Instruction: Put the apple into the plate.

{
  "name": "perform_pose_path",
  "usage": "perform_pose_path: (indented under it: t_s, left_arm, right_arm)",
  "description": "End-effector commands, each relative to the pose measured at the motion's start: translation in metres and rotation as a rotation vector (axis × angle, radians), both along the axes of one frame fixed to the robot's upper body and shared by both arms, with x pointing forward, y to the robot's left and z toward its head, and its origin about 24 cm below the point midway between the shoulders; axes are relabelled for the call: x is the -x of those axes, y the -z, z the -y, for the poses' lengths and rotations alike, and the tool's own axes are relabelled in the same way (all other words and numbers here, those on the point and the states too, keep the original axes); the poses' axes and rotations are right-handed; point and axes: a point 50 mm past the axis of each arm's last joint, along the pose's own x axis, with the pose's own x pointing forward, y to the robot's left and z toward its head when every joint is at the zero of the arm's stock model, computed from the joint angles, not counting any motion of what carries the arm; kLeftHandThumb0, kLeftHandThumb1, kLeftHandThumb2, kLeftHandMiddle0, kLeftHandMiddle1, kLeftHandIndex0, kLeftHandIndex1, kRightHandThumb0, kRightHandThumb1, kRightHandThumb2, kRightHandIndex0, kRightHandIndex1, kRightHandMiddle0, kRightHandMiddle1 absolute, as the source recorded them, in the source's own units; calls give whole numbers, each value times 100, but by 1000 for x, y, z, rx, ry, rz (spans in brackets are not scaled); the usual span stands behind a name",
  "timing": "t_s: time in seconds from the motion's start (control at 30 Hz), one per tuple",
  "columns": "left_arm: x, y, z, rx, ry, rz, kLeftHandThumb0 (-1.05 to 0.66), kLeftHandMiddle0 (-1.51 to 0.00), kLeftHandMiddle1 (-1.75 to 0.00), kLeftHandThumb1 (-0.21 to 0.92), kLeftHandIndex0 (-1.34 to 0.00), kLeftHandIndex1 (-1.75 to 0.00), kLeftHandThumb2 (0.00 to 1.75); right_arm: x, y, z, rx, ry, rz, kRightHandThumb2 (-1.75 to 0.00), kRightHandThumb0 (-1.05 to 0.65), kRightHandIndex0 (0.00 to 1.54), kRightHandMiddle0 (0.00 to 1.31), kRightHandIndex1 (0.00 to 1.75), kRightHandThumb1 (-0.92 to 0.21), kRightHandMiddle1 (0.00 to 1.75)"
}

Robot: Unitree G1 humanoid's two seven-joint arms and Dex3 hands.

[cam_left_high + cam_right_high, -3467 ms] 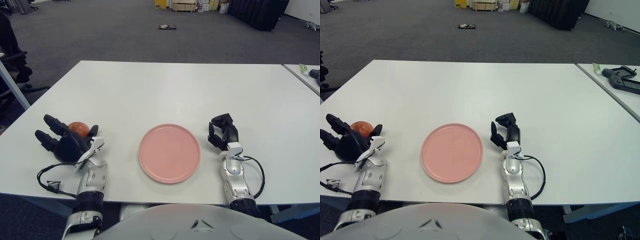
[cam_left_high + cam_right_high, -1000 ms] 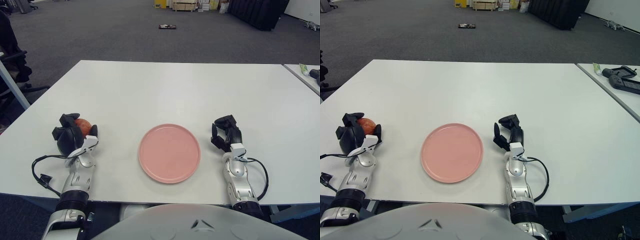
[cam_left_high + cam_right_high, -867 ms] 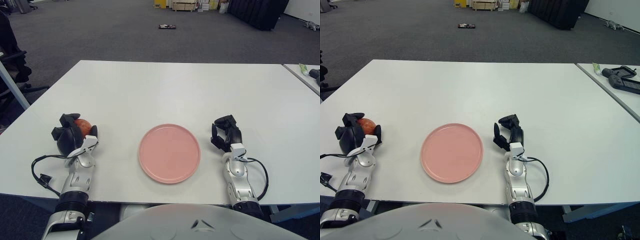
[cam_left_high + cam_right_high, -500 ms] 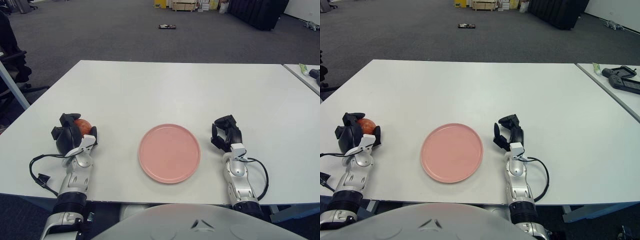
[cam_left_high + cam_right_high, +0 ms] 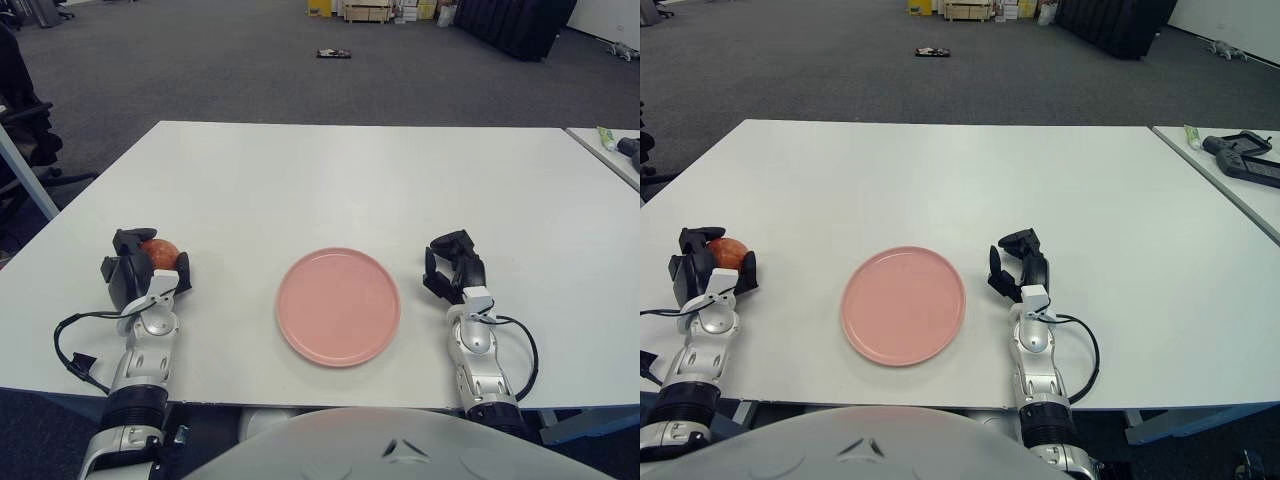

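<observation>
L hand [image 5: 140,272] curling its fingers round red apple [image 5: 158,251] at table's [image 5: 330,190] left edge, pink plate [image 5: 339,305] lying centre, R hand [image 5: 455,270] sitting just right of plate w/ fingers curled, gripping nothing, no readable writing.

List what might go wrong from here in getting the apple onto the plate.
1. The left hand is curled around the apple near the table's left edge; a slip there might send it off.
2. The pink plate looks flat with a low rim, so a dropped apple may roll out.
</observation>
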Motion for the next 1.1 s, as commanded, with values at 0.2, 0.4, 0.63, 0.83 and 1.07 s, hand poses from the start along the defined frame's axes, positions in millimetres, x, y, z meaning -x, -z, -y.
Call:
perform_pose_path:
  t_s: [0.2,0.4,0.63,0.83,1.07]
  left_arm:
    - [11,19,-1,53,1,-71,-48,-122,-175,28,-63,-175,136]
    - [11,18,0,54,22,-43,-48,-123,-175,28,-64,-175,136]
    - [6,-6,11,40,56,99,-49,-123,-175,27,-64,-175,137]
    - [6,-23,20,28,86,172,-49,-123,-175,26,-65,-175,138]
    - [4,-54,46,31,138,273,-49,-125,-175,25,-66,-175,139]
  right_arm:
    - [6,11,4,-26,27,-57,-87,-38,59,34,130,-67,175]
    - [6,10,4,-17,31,-60,-89,-38,59,35,130,-66,175]
    - [6,10,4,-14,30,-58,-91,-39,60,36,131,-64,175]
    - [6,10,4,-21,30,-57,-91,-39,61,36,131,-65,175]
    - [6,9,4,-20,31,-55,-91,-39,62,36,132,-65,175]
